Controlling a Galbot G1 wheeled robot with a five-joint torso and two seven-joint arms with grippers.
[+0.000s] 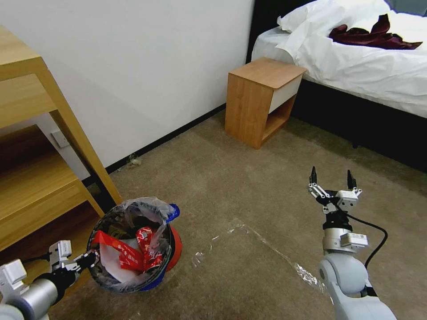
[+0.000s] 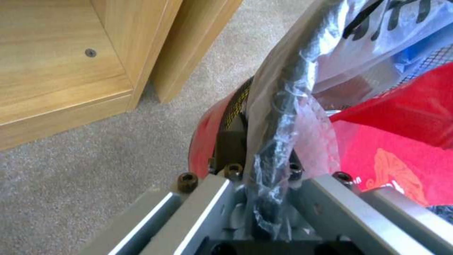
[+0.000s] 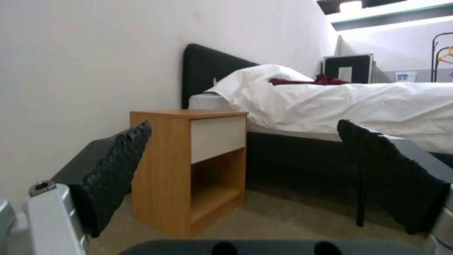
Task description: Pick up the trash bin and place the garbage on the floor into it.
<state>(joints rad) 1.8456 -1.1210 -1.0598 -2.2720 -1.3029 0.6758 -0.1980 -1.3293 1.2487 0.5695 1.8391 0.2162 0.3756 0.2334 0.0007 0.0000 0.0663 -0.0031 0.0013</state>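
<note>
With my left gripper clamped on the rim of the trash bin beside the wooden shelf, red wrappers already inside, I judge pickup nearly done; my right gripper, well right of it, hangs wide apart.

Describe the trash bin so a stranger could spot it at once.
Start at the wooden shelf unit against the white wall; the trash bin sits at its foot on the floor. The left gripper is clamped on its black rim. Red and blue sides, a crinkly clear liner and red wrappers inside mark it out.
</note>
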